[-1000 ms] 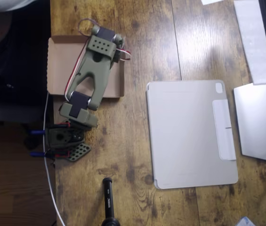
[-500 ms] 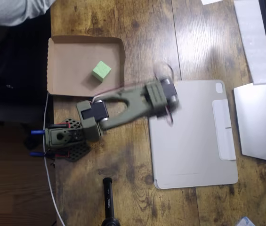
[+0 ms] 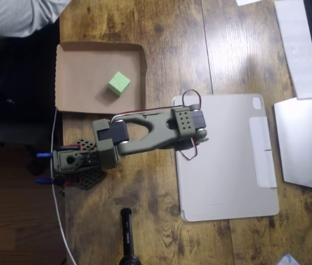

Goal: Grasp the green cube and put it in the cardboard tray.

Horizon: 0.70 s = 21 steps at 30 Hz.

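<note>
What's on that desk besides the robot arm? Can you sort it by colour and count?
Green: 1, the green cube
Brown: 1, the cardboard tray holding it
Grey: 1, the tablet cover
Black: 1, a stand at the bottom edge
Total: 4, not counting the monitor and the things around it

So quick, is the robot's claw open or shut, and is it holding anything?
Claw: cannot tell if open or shut; the arm's own body hides the fingers from above. It is not holding the green cube, which sits in the cardboard tray.

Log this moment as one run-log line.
green cube: loose in cardboard tray | arm: over grey tablet cover | hand: state unclear
</note>
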Tool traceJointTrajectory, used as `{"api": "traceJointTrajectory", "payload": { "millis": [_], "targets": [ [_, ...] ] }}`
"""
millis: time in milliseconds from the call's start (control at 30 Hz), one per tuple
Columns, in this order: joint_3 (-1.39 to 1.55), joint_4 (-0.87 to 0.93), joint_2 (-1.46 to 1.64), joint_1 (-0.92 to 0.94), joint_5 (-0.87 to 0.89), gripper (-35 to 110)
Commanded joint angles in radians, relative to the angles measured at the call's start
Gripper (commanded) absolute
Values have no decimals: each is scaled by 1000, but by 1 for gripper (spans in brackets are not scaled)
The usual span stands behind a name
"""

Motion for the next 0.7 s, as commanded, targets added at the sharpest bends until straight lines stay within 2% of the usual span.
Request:
{"api": "traceJointTrajectory", "payload": {
  "millis": [0,167,667],
  "targets": [
    [21,12,15,14,3,5],
    [20,12,20,25,-49,0],
    [20,14,2,44,-48,0]
  ]
}}
